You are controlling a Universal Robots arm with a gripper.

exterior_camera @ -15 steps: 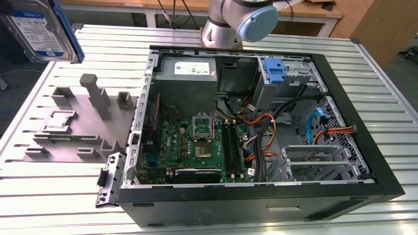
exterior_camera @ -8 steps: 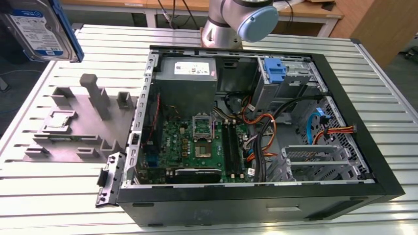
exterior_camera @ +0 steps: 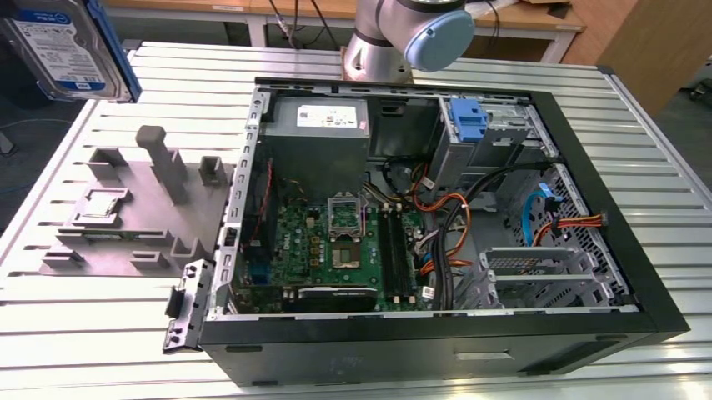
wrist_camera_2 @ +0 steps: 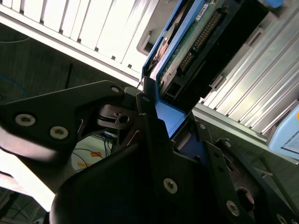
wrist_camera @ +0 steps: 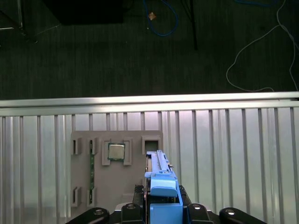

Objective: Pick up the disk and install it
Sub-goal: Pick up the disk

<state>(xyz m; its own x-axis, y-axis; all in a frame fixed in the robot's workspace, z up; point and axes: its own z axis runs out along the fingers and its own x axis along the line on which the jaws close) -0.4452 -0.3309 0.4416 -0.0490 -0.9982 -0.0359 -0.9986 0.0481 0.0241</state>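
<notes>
Both wrist views closely share disk.

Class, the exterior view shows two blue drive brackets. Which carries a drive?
The one at the exterior view's upper left, holding the labelled disk; the blue bracket inside the case is bare.

We catch the disk in the exterior view's top left corner, cut off by the top and left edges, its label print too small for us to read. The arm runs out past the top edge. In the second wrist view the gripper hides the disk's near end, and in the first wrist view the bottom edge cuts the disk off.
</notes>
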